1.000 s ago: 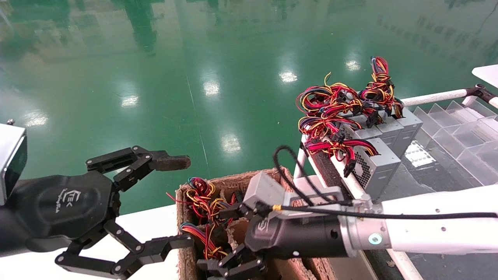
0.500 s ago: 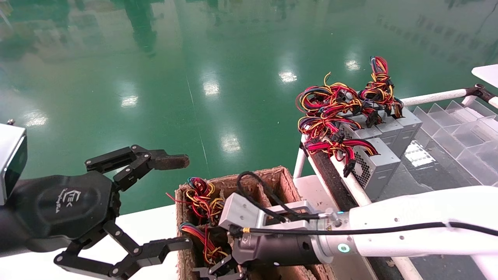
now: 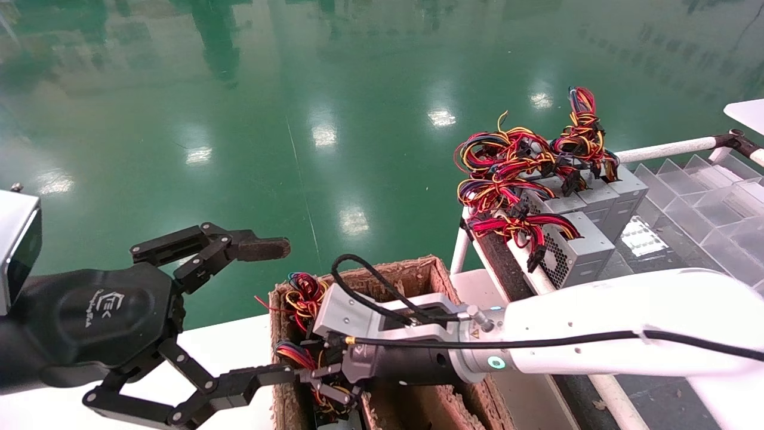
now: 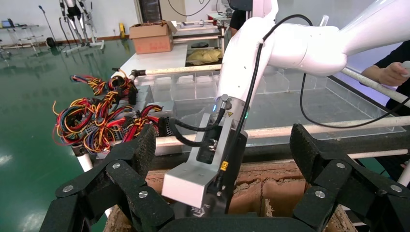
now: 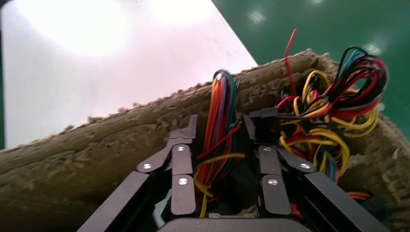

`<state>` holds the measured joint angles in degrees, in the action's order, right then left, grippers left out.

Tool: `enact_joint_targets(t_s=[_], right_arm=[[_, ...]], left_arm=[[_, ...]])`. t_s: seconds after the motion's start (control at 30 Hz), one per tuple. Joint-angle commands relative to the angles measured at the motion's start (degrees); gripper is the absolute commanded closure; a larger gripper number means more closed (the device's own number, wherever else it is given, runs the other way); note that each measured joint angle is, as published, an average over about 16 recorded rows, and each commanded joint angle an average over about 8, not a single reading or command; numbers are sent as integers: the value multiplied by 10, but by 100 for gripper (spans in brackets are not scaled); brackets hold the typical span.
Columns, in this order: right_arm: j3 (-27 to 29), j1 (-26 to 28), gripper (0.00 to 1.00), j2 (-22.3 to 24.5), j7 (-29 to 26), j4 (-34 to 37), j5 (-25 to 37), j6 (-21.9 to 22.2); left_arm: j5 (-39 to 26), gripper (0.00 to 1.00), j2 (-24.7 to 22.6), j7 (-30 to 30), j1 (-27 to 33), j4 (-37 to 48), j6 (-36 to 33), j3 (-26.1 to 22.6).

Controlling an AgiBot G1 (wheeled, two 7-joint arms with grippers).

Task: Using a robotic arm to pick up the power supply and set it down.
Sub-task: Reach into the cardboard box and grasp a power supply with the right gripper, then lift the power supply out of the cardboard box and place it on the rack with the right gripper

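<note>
While reaching into cardboard box [image 3: 418, 278] | right tool [image 5: 222, 159] half-open astride power supply wires [image 5: 220, 125] | wires upright

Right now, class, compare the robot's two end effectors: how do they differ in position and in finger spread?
The left end effector hangs outside the cardboard box, over the white table; the right end effector reaches down into the box. The left one's fingers are spread wide around nothing; the right one's fingers sit closer together, straddling a wire bundle without visibly clamping it. Both are black linkage end effectors.
</note>
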<state>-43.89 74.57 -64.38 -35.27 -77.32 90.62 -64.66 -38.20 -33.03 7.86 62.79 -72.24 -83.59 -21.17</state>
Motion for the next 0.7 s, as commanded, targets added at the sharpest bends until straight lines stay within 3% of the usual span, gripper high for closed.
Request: enact_joint_targets(t_s=[0.03, 0.4, 0.7], right_arm=[[-3, 1, 100, -5, -1, 0, 9, 5], [-3, -9, 100, -6, 0, 0, 10, 14], [29, -23, 100, 25, 21, 0, -51, 10]], left_arm=[[0, 0, 0, 0, 0, 0, 0, 0], [0, 0, 0, 0, 0, 0, 0, 0], [0, 0, 0, 0, 0, 0, 0, 0]])
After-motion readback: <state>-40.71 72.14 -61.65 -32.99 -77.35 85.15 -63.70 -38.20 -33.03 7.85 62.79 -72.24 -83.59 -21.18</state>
